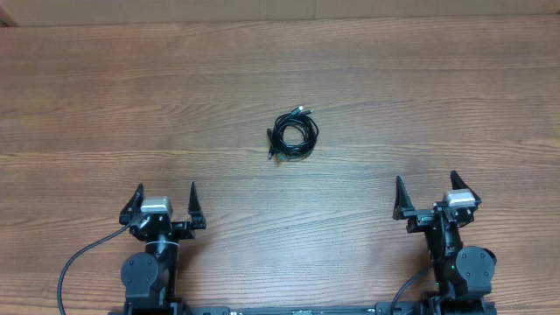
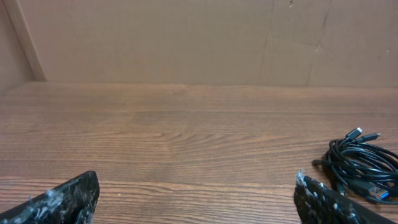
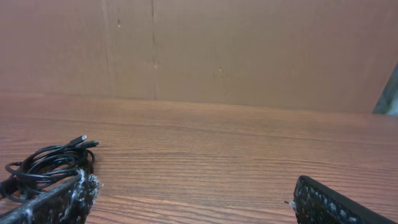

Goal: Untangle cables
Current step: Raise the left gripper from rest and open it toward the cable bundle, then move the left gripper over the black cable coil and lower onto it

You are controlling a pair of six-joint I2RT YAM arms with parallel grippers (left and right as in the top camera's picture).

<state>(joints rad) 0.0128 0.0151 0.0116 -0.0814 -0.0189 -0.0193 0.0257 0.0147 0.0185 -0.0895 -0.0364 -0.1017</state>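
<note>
The cables (image 1: 293,133) lie as one small coiled bundle of thin black cords near the middle of the wooden tabletop (image 1: 280,52), a little toward its far side. A couple of silver-tipped plug ends poke out at the bundle's upper right, and one short end trails off its left edge. The left wrist view shows what looks like a blue plug (image 2: 382,196) at the near side of the coil. How many separate cords make up the bundle cannot be counted from these views.

Both arms sit at the near edge, well apart from the bundle, which lies ahead and between them. The left pincer (image 1: 166,191) stands spread wide with nothing between its fingers and bare wood beneath. The right pincer (image 1: 426,184) is likewise spread wide and grips nothing. A thicker black wire (image 1: 74,262) curves away from the left arm's wrist camera. Behind the tabletop rises a plain brown wall (image 3: 249,50).
</note>
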